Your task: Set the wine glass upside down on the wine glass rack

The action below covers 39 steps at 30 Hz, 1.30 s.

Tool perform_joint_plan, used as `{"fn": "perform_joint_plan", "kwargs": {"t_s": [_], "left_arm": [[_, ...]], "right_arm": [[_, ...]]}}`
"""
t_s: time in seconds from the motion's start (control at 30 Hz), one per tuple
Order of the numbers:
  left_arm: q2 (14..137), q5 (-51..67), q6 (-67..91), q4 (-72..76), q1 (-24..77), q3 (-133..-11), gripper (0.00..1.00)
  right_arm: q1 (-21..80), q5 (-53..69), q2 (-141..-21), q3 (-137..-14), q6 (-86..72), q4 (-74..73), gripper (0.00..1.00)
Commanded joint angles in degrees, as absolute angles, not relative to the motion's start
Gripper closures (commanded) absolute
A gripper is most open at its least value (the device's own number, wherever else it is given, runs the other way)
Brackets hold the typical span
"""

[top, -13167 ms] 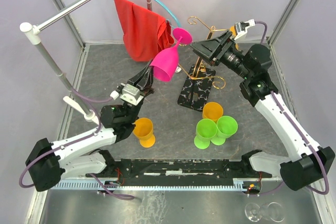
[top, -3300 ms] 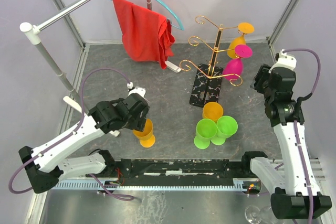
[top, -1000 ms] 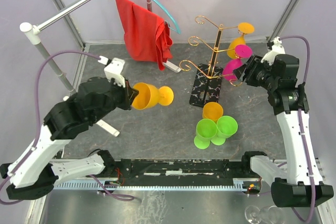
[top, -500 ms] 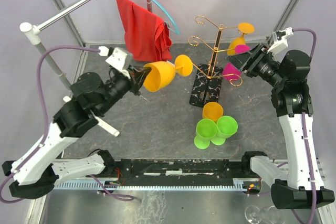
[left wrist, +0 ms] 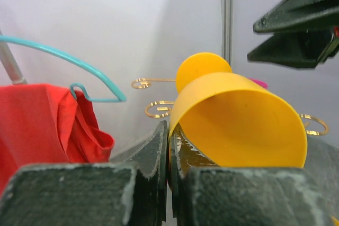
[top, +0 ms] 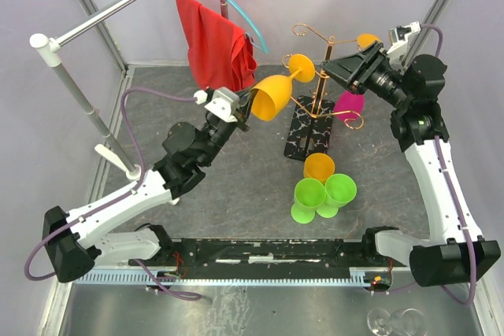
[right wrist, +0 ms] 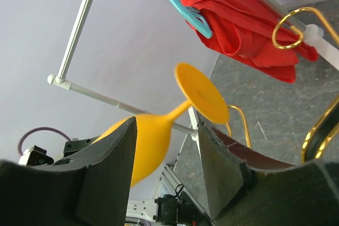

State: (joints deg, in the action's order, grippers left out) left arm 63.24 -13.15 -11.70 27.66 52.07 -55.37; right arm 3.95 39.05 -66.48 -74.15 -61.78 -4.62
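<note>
**Glass carried over to rack top, right gripper swung in to meet it**

Moved since half a second before: glass (top: 272,96) went right and further back, from over the mat's middle to just beside the rack (top: 323,88). Its foot now sat near the gold pole, up by the top scrolls. Left arm stretched out lower and longer. Right gripper (top: 331,67) swung left, from beside the pink glass (top: 349,105) to in front of the rack top. Green cups (top: 323,193) and orange cup (top: 319,167) stayed put.

Glass was smooth, opaque orange plastic with a tapered bowl, thin stem and round flat foot. It lay tilted, mouth toward the left arm, foot toward the rack. Rack was thin gold wire with curled scroll arms on an oblong black marbled base. Pink glass hung bowl-down on a right arm of it, and a second orange foot (top: 366,40) showed behind the right gripper. Mat was grey and stone-textured. Red cloth (top: 213,37) draped limp on a teal hanger (top: 236,13).

Left gripper (top: 236,110) was clamped on the glass, one finger inside the bowl wall and one outside, pinching the rim in the left wrist view. Right gripper's jaws stood partly apart and held nothing. In the right wrist view the stem and foot sat framed between its fingers (right wrist: 111,173), just ahead of the tips. Could not tell any contact.
</note>
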Motion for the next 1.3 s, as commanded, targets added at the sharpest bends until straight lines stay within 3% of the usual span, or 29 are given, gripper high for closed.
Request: {"fn": "perform_joint_plan", "kwargs": {"t_s": [0.0, 1.07, 1.27], "left_arm": [[63.6, -13.8, -16.3, 50.0, 51.9, -53.7, 0.97], [69.1, -9.9, -12.7, 63.1, 52.1, -47.6, 0.97], [69.7, -10.9, -12.5, 65.1, 52.3, -46.7, 0.97]], "right_arm": [[6.4, 40.0, -67.0, -77.2, -64.0, 0.8, 0.42], [17.2, 34.4, -77.5, -79.0, -67.1, 10.7, 0.43], [17.9, 34.1, -77.8, -79.3, -67.4, 11.7, 0.51]]}}
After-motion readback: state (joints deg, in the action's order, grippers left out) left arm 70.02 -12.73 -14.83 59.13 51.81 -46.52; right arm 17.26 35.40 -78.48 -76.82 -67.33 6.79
